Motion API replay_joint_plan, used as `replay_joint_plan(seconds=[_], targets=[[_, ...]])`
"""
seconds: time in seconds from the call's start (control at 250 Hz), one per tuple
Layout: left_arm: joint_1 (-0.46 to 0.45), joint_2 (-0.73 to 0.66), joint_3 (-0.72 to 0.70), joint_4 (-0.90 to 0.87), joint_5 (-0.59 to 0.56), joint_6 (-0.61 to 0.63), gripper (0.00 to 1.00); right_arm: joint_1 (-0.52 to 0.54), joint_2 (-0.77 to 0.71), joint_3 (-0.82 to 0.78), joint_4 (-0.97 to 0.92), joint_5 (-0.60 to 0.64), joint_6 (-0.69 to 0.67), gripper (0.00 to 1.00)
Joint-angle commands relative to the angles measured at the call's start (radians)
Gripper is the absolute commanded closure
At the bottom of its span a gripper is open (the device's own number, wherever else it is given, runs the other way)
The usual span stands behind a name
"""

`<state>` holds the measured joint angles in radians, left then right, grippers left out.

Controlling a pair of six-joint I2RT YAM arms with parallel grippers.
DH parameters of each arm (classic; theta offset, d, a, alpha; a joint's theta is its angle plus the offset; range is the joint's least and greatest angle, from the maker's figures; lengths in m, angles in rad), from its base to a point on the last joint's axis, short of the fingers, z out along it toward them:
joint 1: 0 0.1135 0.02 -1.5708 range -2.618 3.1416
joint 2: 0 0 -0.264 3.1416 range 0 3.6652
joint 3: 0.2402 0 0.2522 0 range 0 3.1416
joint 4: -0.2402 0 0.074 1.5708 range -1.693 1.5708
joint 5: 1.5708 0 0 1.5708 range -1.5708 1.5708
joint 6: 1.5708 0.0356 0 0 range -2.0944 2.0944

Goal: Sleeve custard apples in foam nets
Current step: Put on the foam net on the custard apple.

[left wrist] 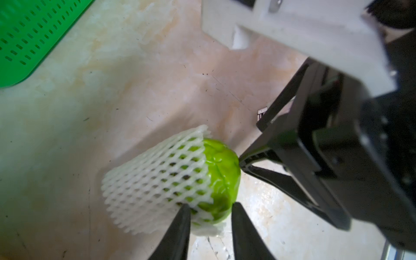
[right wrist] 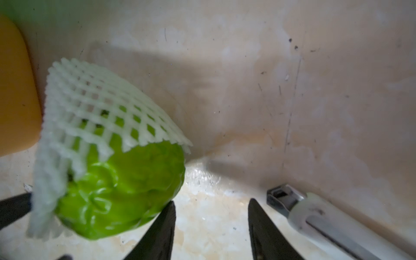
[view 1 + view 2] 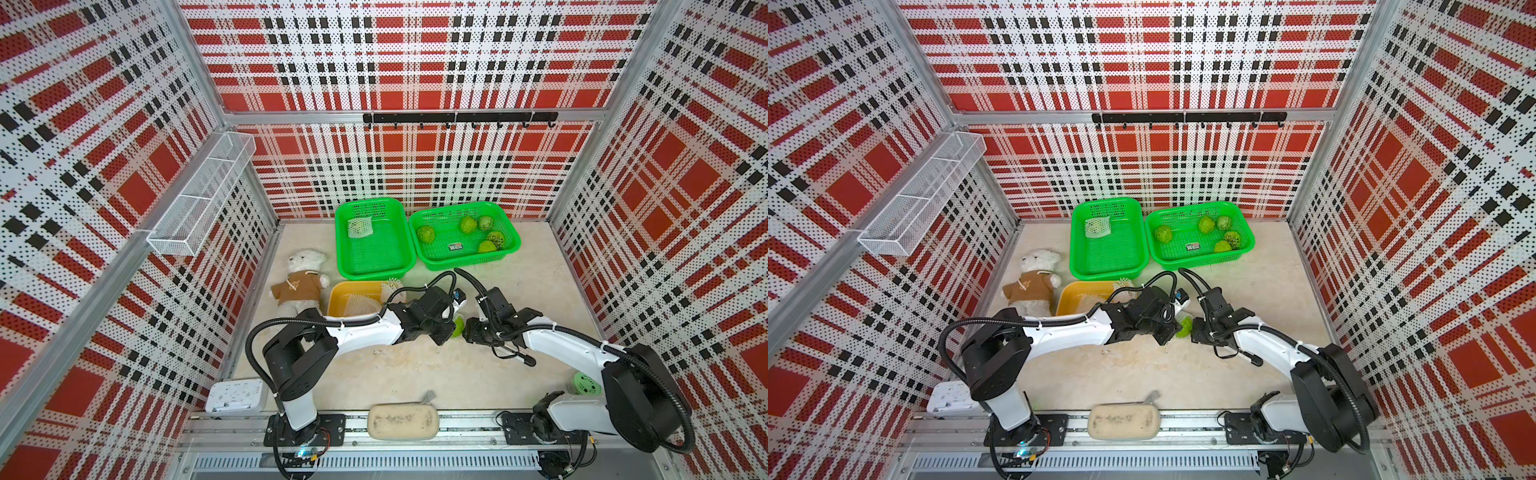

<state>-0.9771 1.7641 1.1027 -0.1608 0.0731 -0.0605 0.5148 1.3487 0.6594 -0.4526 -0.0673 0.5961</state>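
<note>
A custard apple (image 1: 221, 171) lies on the worktop (image 1: 135, 90) between the two arms, half inside a foam net (image 1: 157, 177). The net covers the end turned away from the right arm, and the glossy green end is bare.

The left tool (image 1: 211, 205) has its jaws standing close on either side of the net's rim and the fruit's edge. Whether they pinch it or only flank it I cannot tell, because the picture's edge cuts both fingers off. The right tool (image 2: 212, 201) has its jaws apart with only bare worktop between them. The fruit leans on the outer side of one finger (image 2: 164, 225). The left wrist view shows that tool's tip touching the bare end.

In both top views the wrists hide both tools, and only a green sliver of the fruit shows between them. Only the right wrist view shows clearly a metal-tipped handle (image 2: 299, 207) lying just beside the right tool.

Further out, a top view shows a yellow tray (image 3: 332, 299) of spare nets (image 3: 363, 305), partly behind the left arm. Beyond it stands a green basket (image 3: 374, 270) holding one sleeved fruit (image 3: 359, 226), and a second green basket (image 3: 469, 262) holding five bare fruits (image 3: 426, 233). The wrist views catch only blurred corners of a basket and the tray.
</note>
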Motion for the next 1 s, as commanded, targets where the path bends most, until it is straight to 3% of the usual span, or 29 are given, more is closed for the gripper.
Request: replay_joint_plan(seconds=[0.0, 0.14, 0.308, 0.997], targets=[[-0.002, 0.029, 0.038, -0.026, 0.013, 0.011, 0.69, 0.004, 0.02, 0.0, 0.088, -0.005, 0.022, 0.46], [0.005, 0.031, 0.048, -0.051, -0.014, 0.009, 0.87, 0.007, 0.02, -0.002, 0.102, -0.008, 0.019, 0.46], [0.015, 0.017, 0.054, -0.067, -0.031, 0.011, 1.0, 0.013, 0.026, 0.002, 0.145, -0.015, 0.004, 0.46], [0.08, -0.025, 0.055, -0.102, -0.039, 0.007, 1.0, 0.065, 0.084, 0.003, 0.373, -0.138, -0.032, 0.47]])
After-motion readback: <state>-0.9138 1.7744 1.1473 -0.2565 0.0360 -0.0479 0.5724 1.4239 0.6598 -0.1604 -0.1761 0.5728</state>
